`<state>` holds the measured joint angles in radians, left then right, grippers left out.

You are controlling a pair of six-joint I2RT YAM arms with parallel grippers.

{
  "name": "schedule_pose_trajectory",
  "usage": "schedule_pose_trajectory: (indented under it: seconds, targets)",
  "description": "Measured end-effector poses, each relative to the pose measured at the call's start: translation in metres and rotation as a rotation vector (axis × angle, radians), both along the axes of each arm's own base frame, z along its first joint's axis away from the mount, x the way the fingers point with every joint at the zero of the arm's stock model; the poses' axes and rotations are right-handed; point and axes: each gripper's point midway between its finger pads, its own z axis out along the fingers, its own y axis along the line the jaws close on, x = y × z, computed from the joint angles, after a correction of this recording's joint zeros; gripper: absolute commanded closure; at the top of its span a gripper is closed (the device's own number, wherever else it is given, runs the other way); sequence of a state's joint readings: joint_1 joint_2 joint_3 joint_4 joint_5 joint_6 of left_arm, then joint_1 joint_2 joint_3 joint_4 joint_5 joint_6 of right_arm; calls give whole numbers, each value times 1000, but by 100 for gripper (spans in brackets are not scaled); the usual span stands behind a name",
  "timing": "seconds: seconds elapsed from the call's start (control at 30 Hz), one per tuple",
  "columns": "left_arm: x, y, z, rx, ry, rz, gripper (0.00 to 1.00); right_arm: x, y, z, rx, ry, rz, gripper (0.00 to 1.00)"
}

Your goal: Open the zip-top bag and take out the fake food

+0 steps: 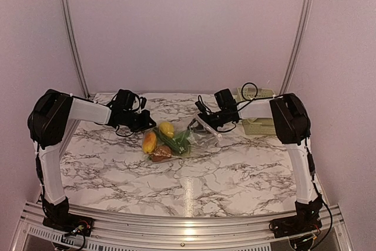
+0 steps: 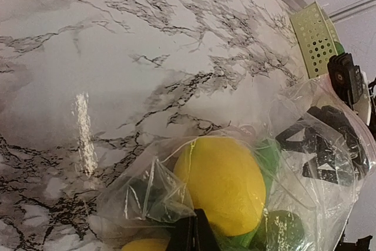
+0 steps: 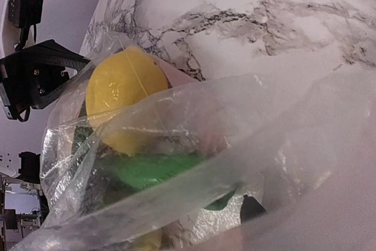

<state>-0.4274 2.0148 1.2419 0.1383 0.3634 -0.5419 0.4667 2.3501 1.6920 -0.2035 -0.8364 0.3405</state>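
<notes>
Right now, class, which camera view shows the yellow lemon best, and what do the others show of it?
Left wrist: the lemon is largest, almost its whole outline visible through the zip-top bag. Right wrist shows it half hidden behind bag folds; top external shows only a small yellow spot.

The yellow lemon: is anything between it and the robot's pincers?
Yes. The lemon sits inside the clear bag, so the bag's plastic wall lies between it and the left pincer; the right pincer's fingers are inside the bag. Nothing else visible blocks them.
</notes>
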Motion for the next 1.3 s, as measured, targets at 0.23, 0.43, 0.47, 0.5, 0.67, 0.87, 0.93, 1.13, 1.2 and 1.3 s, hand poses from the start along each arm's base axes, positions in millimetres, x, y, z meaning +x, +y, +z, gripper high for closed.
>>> schedule_pose_trajectory:
  seconds: [0.23,0.43,0.47,0.5,0.67,0.87,0.93,1.13,1.2,1.3]
  targets:
    - [-20,-31,0,0,0,-70,100,-1,20,-5,-113,-56,4,32]
    - [-26,-39,0,2,-1,-87,100,-14,29,-13,-234,-152,64,34]
    - [-26,-39,0,4,-2,-86,100,-14,28,-14,-255,-170,74,35]
    - [-26,-38,-1,7,-3,-85,100,-15,27,-16,-282,-191,86,37]
    - [-25,-36,-2,18,-2,-80,100,-14,16,-16,-417,-299,104,44]
    - [-21,-30,-3,24,-4,-68,100,-32,-23,-16,-550,-328,159,49]
    - [-20,-28,-3,25,-4,-63,100,-42,-34,-17,-565,-323,191,48]
    - [-18,-23,-4,27,-6,-71,100,-66,-45,-7,-535,-380,298,46]
    - [-18,-23,-3,25,-6,-75,100,-63,-42,0,-515,-439,315,45]
    - [-19,-24,-3,23,-7,-85,100,-55,-36,6,-489,-536,336,42]
